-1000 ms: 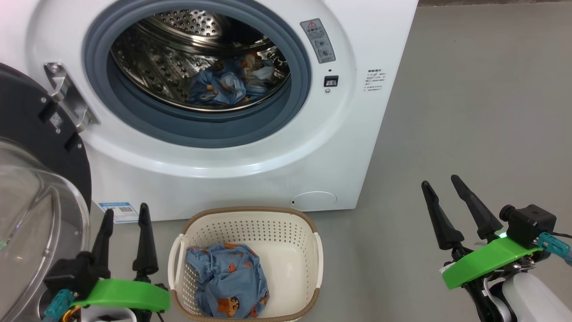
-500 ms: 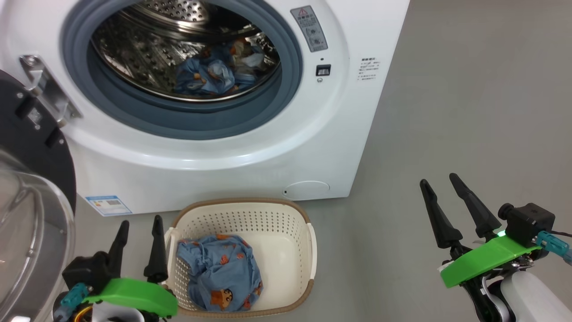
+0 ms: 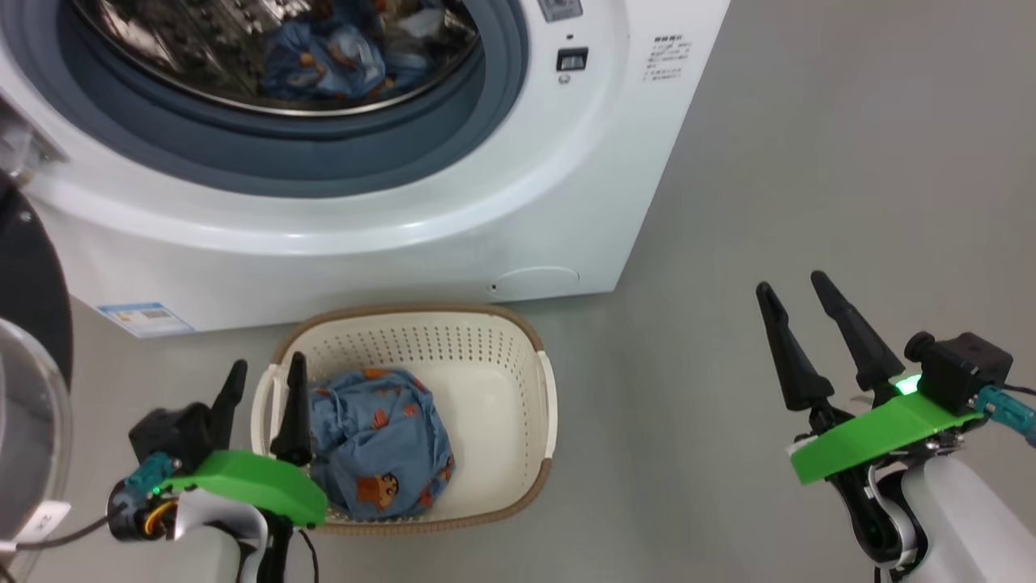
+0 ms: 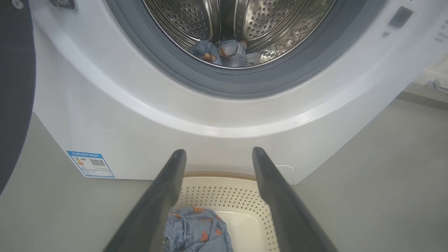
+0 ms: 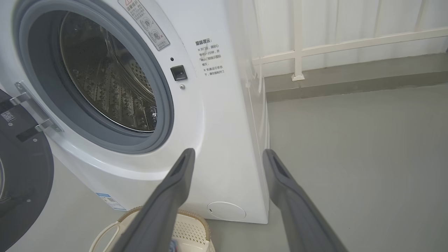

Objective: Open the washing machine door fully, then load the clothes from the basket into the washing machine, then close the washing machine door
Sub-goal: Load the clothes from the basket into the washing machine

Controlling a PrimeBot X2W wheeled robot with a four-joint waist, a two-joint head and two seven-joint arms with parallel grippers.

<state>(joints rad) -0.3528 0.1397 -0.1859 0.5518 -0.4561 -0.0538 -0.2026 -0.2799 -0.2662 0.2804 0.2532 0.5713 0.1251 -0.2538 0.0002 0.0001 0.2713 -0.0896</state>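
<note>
The left gripper [image 3: 267,366] is spread wide and holds nothing. It is poised at the left edge of the basket [image 3: 502,380], with one finger over the inside and the other outside the left handle. In its wrist view the crumpled blue garment [image 4: 197,231] lies low between the fingers.

The step in hand looks to be picking this garment. To do it well, the gripper should probably shift toward the basket's middle so both fingers clear the rim. It can then sink into the highest fold and pinch a deep bunch, so the light basket is not dragged along.

The right gripper [image 3: 791,287], also open and empty, hangs well apart over the floor [image 3: 809,162].

The washing machine [image 3: 486,219] stands just behind the basket. The washing machine door [image 3: 28,300] is swung out at the left, and blue clothes [image 3: 324,57] lie in the drum.
</note>
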